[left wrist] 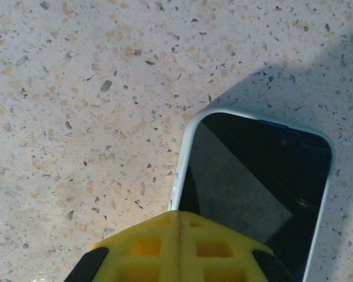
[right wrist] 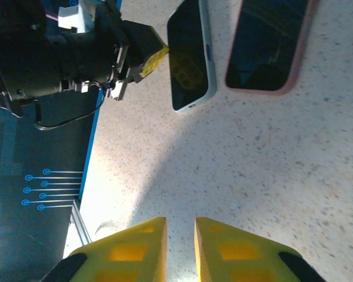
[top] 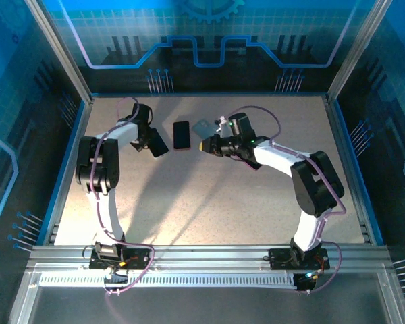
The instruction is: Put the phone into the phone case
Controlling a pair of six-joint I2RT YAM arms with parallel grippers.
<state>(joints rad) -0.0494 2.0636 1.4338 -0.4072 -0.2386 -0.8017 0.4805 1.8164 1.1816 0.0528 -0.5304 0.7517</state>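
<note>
The left pincer (left wrist: pixel 177 216) is found closed together, its tips meeting one long side of the pale-rimmed phone (left wrist: pixel 253 176) on the counter (left wrist: pixel 76 117). A pink-rimmed dark slab (right wrist: pixel 266 44) is noted just beside that phone. The right pincer (right wrist: pixel 180 222) is found narrowly apart, with nothing between its fingers.

A beige, speckled table top (top: pixel 209 202) is enclosed by blue panels (top: pixel 209 40) printed with a pale grid and circuit-like lines, which are held between aluminium posts (top: pixel 61 50). A slotted aluminium rail (top: pixel 209 255) is laid along the near edge. Just ahead of the right fingers (right wrist: pixel 135 247) a bright patch of light (right wrist: pixel 144 176) is cast on the surface, and a dark side wall (right wrist: pixel 23 153) is seen to their left. Beyond the left fingers (left wrist: pixel 147 247), to the right, a soft shadow (left wrist: pixel 317 76) is thrown across the table.
</note>
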